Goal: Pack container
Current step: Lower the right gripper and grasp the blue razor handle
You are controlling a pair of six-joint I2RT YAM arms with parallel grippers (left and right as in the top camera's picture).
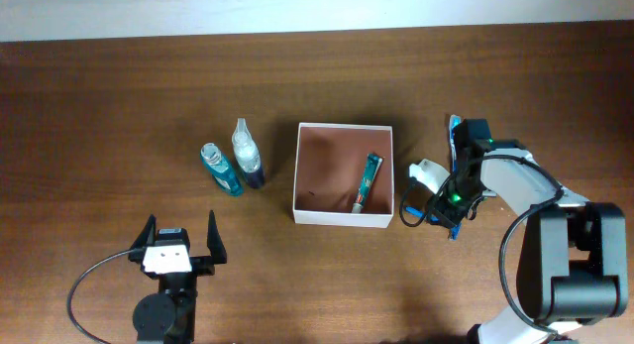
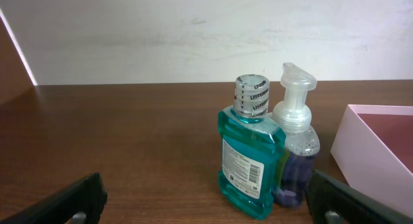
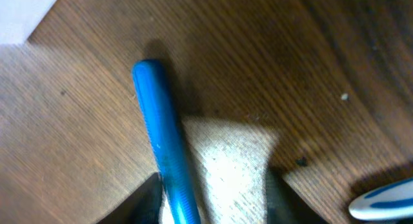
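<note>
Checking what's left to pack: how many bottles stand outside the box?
2. The teal mouthwash bottle and the clear pump bottle stand side by side left of the container. The right arm could hide more.

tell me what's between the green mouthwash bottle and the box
The clear pump bottle of purple liquid stands between the mouthwash bottle and the container, close beside the mouthwash. Overhead and left wrist views both show it.

Prob. robot lab: wood table, bare white wall, cabled arm.
</note>
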